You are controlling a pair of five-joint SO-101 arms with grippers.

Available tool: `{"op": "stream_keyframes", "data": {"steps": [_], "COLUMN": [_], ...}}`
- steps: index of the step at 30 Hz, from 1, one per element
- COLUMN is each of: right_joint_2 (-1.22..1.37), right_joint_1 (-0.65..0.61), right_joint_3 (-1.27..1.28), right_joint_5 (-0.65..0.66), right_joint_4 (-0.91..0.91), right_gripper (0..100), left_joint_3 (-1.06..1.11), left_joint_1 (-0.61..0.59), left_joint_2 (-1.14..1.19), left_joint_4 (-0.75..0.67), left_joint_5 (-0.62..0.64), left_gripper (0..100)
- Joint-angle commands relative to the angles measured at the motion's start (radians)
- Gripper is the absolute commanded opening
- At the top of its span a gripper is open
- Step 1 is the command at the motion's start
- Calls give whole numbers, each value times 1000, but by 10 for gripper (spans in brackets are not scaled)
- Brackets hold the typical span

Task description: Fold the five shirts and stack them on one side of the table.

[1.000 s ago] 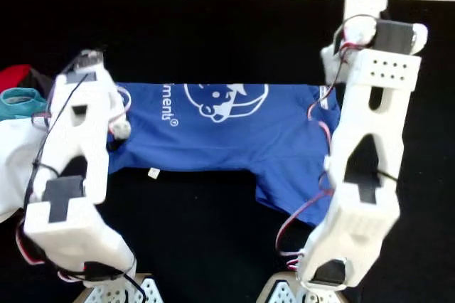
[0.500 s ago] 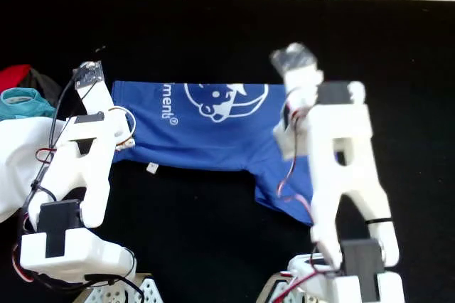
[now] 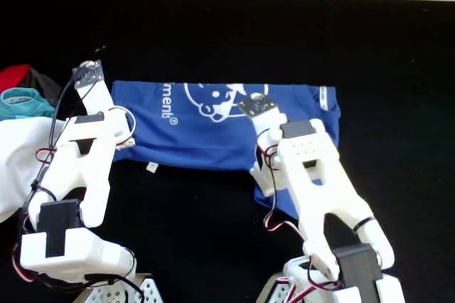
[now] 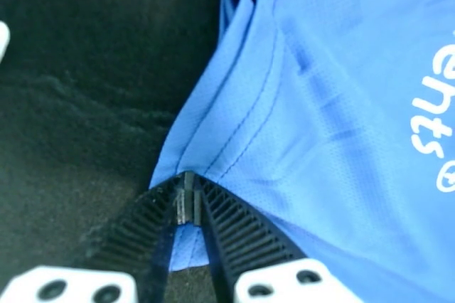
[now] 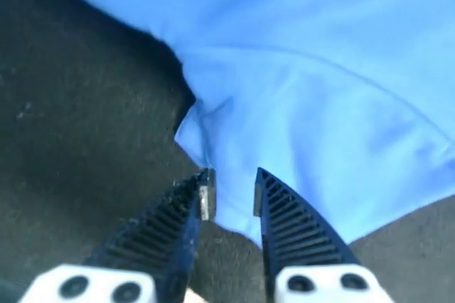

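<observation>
We look down on a bench covered in black cloth (image 3: 213, 33), with two white robot arms rising from its near edge. A blue mesh-fabric shirt (image 3: 206, 132) with a white print lies spread across the middle of the bench. It forms a wide band, with one flap reaching toward the arms' bases under the right arm.

The left end effector (image 3: 119, 139) sits at the shirt's left end. From the left wrist camera we see this left end effector (image 4: 188, 200) with its black ridged jaws pressed together on a stitched edge of the blue mesh-fabric shirt (image 4: 334, 104). The fabric pulls into folds that fan out from the pinch.

From the right wrist camera we see the right end effector (image 5: 231, 193) with its jaws a little apart and nothing gripped between them. It hangs just above the edge of the blue mesh-fabric shirt (image 5: 320, 68), where the fabric meets the black cloth. One tip is over the boundary and the other is over blue fabric.

At the left edge of the bench lies a heap of other garments. We see a crumpled white garment (image 3: 14, 161), a teal garment (image 3: 21, 102) and a red garment (image 3: 14, 75) behind it.
</observation>
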Motion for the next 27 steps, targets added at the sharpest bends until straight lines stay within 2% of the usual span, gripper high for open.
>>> {"op": "stream_keyframes", "data": {"steps": [1, 4, 7, 10, 13, 21, 27], "right_joint_2": [54, 133, 205, 228, 225, 223, 223], "right_joint_1": [48, 128, 200, 239, 234, 81, -82], "right_joint_3": [-2, -18, -85, -163, -245, -409, -469], "right_joint_5": [-3, -3, -3, -3, -3, 0, 101], "right_joint_4": [-107, -213, -236, -209, -93, 193, 358], "right_gripper": [94, 94, 94, 94, 94, 94, 50], "left_joint_3": [-2, -2, -2, -4, -4, -4, -4], "left_joint_1": [4, 4, 4, 4, 4, 4, 4], "left_joint_2": [-1, -1, -1, -1, -1, -1, -1], "left_joint_4": [-41, -41, -41, -41, -43, -43, -43], "left_joint_5": [6, 6, 6, 6, 6, 6, 6], "left_gripper": [10, 10, 10, 10, 10, 10, 10]}}
